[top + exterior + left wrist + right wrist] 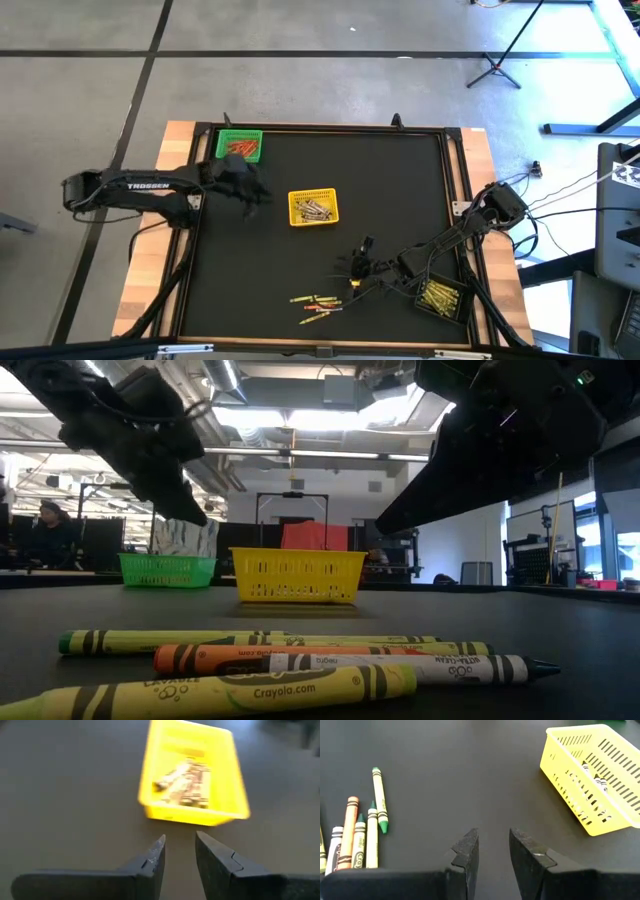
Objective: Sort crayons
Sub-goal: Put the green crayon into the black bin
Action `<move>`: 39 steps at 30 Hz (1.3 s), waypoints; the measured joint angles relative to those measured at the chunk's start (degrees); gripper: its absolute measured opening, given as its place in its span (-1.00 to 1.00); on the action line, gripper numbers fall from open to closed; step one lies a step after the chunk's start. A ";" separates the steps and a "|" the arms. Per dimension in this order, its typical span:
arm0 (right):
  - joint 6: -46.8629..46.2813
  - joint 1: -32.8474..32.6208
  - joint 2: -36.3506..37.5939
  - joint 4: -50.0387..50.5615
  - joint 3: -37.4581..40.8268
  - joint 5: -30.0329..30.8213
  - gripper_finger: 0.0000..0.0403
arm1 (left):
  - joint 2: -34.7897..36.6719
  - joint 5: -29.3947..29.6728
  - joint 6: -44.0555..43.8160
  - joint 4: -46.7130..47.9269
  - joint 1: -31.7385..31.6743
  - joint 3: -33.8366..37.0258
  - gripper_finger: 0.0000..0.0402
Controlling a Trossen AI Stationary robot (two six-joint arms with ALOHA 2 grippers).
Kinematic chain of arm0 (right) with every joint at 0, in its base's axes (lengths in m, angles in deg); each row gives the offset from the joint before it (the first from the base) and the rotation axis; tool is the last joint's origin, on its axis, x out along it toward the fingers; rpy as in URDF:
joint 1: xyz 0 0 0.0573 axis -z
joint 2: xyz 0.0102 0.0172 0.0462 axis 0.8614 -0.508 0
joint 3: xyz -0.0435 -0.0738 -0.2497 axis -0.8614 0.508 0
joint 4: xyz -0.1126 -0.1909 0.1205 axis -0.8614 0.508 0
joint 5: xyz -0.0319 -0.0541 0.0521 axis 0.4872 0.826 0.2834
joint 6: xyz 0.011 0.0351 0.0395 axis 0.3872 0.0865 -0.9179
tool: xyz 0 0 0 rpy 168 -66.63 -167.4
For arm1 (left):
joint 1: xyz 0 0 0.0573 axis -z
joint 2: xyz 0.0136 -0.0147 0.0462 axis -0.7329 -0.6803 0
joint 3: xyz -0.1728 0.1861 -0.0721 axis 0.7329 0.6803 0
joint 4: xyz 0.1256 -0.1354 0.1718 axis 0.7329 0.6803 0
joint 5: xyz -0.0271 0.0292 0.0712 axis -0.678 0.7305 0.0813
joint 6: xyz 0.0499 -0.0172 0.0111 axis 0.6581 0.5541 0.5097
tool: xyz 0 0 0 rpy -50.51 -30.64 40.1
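A black mat (320, 240) framed by a wooden table edge (150, 270) is seen from above. Loose crayons (318, 304) are scattered near the front edge of the mat; in the low view they lie closest to the camera, a yellow crayon (215, 689) in front, an orange crayon (250, 655) behind it and a green-tipped crayon (500, 668) to the side. In the right wrist view a green crayon (379, 799) and an orange one (348, 827) are shown lying side by side on the mat.

A yellow mesh basket (313, 207) is placed near the middle of the mat, with crayons inside it. A green mesh basket (239, 146) holding reddish crayons is set at the far left of the mat. A black basket (440, 298) filled with yellowish crayons is found at the front right, partly covered by the right arm.

The left gripper (252, 192) is held above the mat between the green and yellow baskets; its jaws are seen parted and empty in the left wrist view (179, 857), with the yellow basket (192, 775) ahead of them. The right gripper (362, 262) is positioned above the mat just behind the loose crayons; its jaws are parted with nothing between them (492, 852).

In the low view, a person (45, 530) is visible in the room at the far left.
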 joint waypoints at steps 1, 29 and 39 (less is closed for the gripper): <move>0.00 0.00 0.00 0.00 0.00 0.00 -0.47 | 0.00 0.03 -0.75 -0.24 1.95 0.02 -0.55; -0.02 0.00 0.00 -7.05 0.00 0.04 -0.47 | -26.19 21.35 -12.82 -45.69 48.43 0.02 -0.55; -0.52 0.00 0.00 -9.13 0.00 0.04 -0.47 | -43.91 23.63 -15.70 -51.35 56.09 -9.40 -0.55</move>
